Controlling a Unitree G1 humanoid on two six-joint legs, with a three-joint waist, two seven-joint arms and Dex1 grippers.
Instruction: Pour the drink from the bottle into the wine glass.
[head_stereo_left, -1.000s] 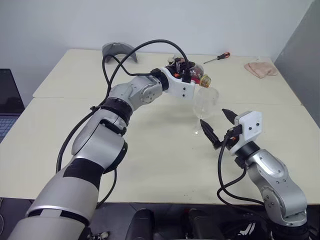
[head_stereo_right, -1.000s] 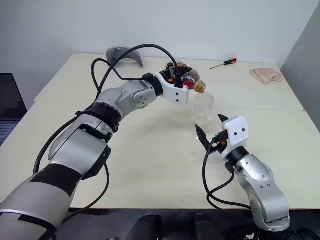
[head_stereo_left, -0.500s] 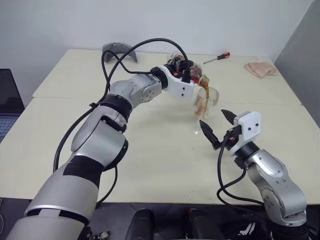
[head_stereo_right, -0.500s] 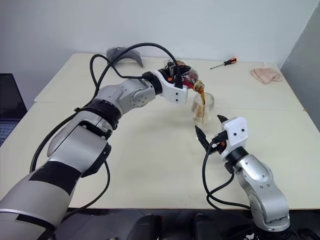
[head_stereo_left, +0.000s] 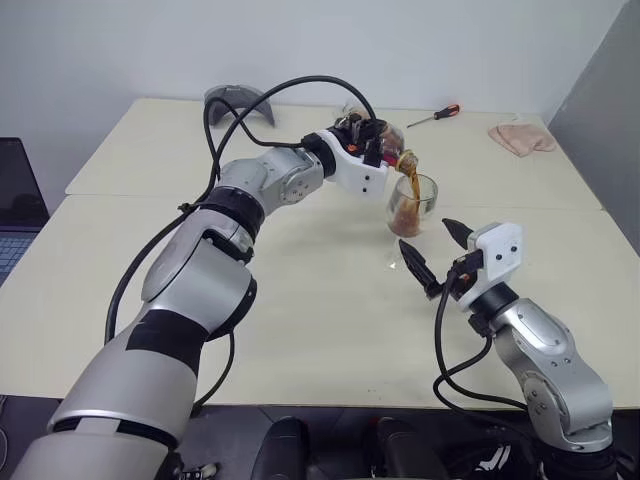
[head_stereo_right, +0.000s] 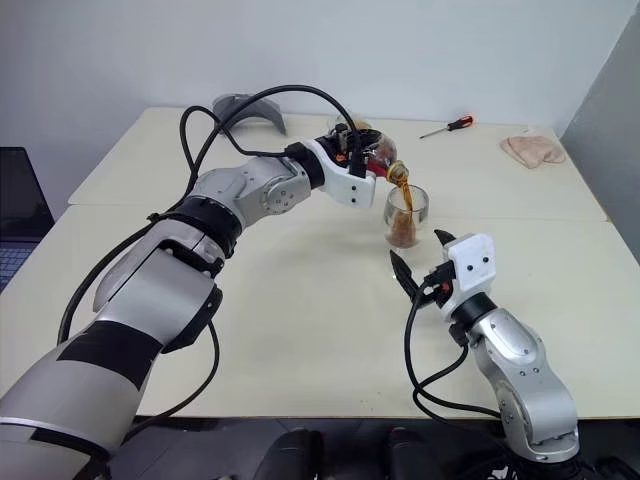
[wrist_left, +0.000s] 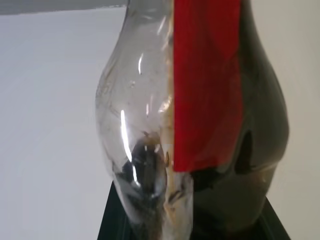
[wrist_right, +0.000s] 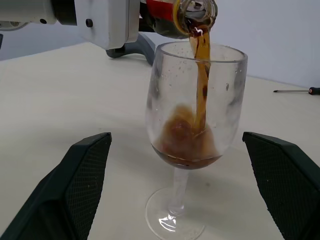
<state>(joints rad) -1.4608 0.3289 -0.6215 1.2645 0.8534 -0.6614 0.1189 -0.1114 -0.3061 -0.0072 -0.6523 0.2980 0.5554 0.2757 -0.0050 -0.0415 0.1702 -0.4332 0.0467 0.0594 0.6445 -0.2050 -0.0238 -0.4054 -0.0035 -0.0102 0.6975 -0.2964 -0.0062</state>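
Bottle (head_stereo_left: 385, 140) pinched in left end effector (head_stereo_left: 372, 145), tipped over wine glass (wrist_right: 194, 131); drink (wrist_right: 201, 85) streams into bowl, which is partly filled. Glass stands upright on surface (head_stereo_left: 300, 300). Right end effector (head_stereo_left: 434, 252) spread wide, empty, fingers flanking glass without touching it.

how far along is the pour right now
Done: the left end effector has the bottle gripped and tipped over the wine glass. In hand: the drink is streaming in, filling roughly the bowl's bottom third. Left: finish pouring, then right the bottle. The right end effector waits open beside the glass, not touching it.
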